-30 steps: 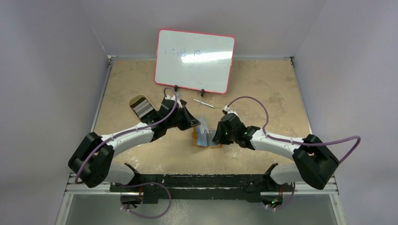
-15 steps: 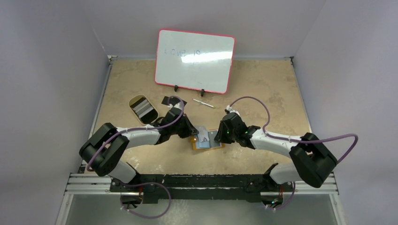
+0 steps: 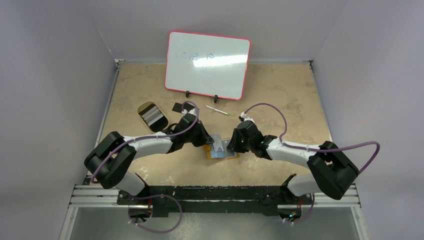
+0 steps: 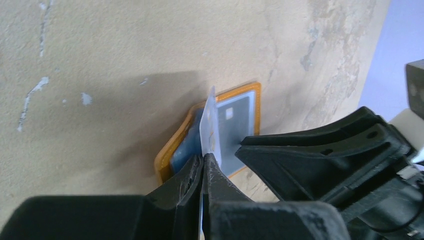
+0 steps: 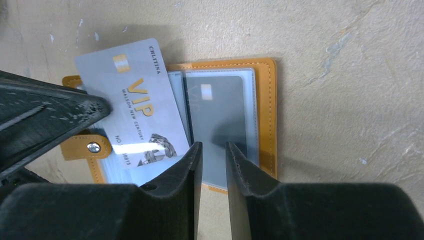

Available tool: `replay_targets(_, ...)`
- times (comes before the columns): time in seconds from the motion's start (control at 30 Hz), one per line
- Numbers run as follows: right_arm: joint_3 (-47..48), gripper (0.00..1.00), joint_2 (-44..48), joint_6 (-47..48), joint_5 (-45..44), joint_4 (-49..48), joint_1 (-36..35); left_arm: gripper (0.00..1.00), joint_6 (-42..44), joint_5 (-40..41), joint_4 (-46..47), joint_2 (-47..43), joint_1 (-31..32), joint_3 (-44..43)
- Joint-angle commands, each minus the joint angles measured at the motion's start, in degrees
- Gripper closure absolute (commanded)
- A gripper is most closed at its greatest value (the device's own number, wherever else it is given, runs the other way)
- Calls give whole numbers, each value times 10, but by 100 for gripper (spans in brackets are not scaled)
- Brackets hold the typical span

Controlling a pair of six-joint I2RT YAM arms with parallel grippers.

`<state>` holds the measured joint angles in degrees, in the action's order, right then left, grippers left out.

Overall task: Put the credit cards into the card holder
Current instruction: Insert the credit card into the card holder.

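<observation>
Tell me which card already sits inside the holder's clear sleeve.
The dark grey card, lying flat inside the card holder. The silver VIP card is pinched in the left gripper.

The light is soft and even, falling from overhead, so the tan table (image 3: pixel 280 95) looks bright and the arms cast only faint shadows around the card holder (image 3: pixel 222 152). Beyond the card holder, the whiteboard (image 3: pixel 207 65) has a white streak of glare that washes out its writing. From the left wrist, a broad, soft-edged shadow lies on the table left of the card holder, and the left gripper (image 4: pixel 204 170), nearer than it, is blurred. From the right wrist the card holder is sharp. A bright glare on the silver card (image 5: pixel 135 110) lying across it bleaches the print at the near edge. The right gripper (image 5: pixel 213 147) is dark and slightly soft.
</observation>
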<state>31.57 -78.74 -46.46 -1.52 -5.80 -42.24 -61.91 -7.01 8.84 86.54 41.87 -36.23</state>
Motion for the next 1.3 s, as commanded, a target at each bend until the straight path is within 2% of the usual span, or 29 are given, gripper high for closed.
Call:
replay_targets(0.0,1,74,27,3,4,29,1,100,38,15,-63,-41,5,-54)
replay_targets(0.1,12,75,39,4,-5,31,1,100,37,6,-75,-56,5,-74)
replay_targets(0.23,14,75,43,2,1,23,1,100,-26,-60,15,-66,8,-65)
replay_targets(0.33,11,75,39,-2,0,21,1,100,-54,-59,48,-68,18,-63)
replay_targets(0.43,9,76,34,-5,6,27,1,100,-62,-54,68,-48,26,-58)
replay_targets(0.57,8,76,33,-11,8,34,1,100,-86,-66,139,2,28,-26)
replay_targets(0.73,12,76,29,-5,-6,44,1,100,-36,-29,67,40,30,-19)
replay_targets(0.97,-6,77,15,-7,-8,32,1,100,42,28,-63,32,30,-22)
replay_targets(1.27,-12,78,6,-9,-7,24,1,100,77,65,-134,7,29,-42)
